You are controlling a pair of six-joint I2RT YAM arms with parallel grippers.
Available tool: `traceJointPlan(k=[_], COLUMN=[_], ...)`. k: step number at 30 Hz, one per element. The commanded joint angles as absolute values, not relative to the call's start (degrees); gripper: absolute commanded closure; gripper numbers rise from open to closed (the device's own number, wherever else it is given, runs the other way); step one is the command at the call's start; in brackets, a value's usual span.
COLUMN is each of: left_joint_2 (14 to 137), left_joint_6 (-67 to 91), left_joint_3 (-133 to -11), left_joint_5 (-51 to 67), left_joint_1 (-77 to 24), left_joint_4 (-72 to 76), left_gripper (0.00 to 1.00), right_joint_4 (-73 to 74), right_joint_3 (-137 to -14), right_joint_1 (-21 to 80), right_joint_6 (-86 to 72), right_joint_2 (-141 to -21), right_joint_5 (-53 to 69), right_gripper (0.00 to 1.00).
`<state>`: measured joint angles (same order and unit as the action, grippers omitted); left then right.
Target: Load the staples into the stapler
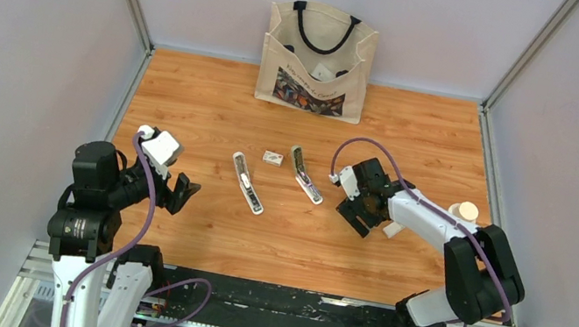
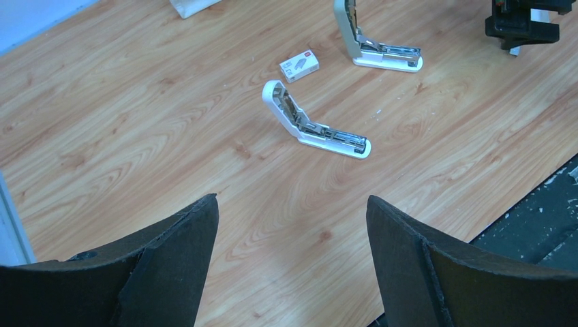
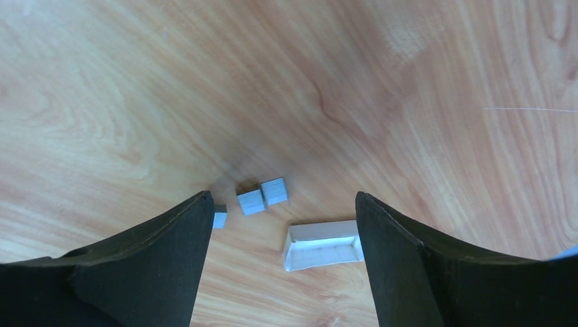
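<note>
Two white staplers lie hinged open on the wooden table, one (image 1: 248, 183) left of the other (image 1: 305, 175); both show in the left wrist view (image 2: 313, 122) (image 2: 373, 49). Three short grey staples pieces (image 3: 262, 197) lie on the wood under my right gripper (image 3: 283, 197), which is open and empty above them. A small white open tray (image 3: 322, 244) lies beside them, close to the right finger. In the top view my right gripper (image 1: 357, 217) is to the right of the staplers. My left gripper (image 2: 292, 201) is open and empty, near the table's left front (image 1: 185, 193).
A small staple box (image 1: 273, 158) lies between the staplers and shows in the left wrist view (image 2: 300, 66). A cloth tote bag (image 1: 317, 60) stands at the back wall. A pale round object (image 1: 464, 211) sits at the right edge, behind the right arm.
</note>
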<state>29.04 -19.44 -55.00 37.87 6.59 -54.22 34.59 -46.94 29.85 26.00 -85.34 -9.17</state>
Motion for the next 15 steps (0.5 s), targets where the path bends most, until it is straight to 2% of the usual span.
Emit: traceJointPlan(k=[1,8,15], left_joint_2=[28.83,28.83,28.92], left_joint_6=[-18.9,-18.81,-18.72], left_joint_3=[-54.76,-54.67,-54.49], left_joint_5=[38.76,38.67,38.5], left_joint_1=[7.29,7.38,7.47], left_joint_4=[-53.0,-52.82,-52.47], left_gripper=[0.12,0.12,0.12], right_joint_4=[37.53,36.39,40.85], right_joint_3=[-48.43,-48.16,-46.76], right_joint_1=[30.41,30.5,30.41], right_joint_6=[27.25,31.19,53.58], right_joint_2=[-83.32,-77.97,-65.84], right_joint_5=[-6.16,-7.47,-1.16], right_gripper=[0.2,0.2,0.27])
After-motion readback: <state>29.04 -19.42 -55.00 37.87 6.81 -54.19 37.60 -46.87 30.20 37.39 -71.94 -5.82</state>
